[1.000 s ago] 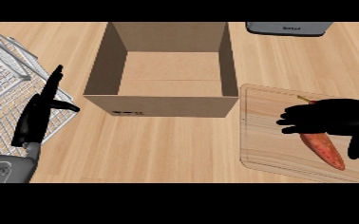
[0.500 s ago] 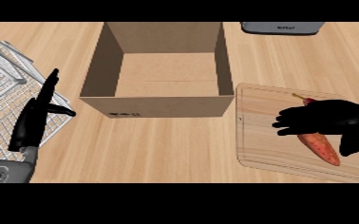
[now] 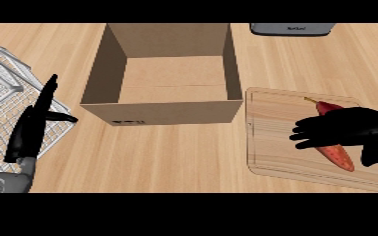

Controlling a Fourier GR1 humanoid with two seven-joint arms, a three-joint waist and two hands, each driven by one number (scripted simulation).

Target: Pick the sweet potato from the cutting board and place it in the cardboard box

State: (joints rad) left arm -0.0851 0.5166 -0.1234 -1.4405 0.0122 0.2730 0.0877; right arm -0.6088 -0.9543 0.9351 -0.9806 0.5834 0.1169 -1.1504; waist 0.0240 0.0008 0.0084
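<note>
Head view: right hand [image 3: 336,130] open over sweet potato [image 3: 334,152] on cutting board [image 3: 277,130].

- Cardboard box [image 3: 166,112]: small dark print mark low on the front wall, left side; characters not legible.
- Light grey appliance [image 3: 290,28] at the tabletop's far edge: short dark lettering on its near side; cannot be read.
- No other text seen.

Right hand [image 3: 341,132] open over sweet potato [image 3: 334,150] on cutting board [image 3: 273,130], open cardboard box [image 3: 164,111] beside
</note>
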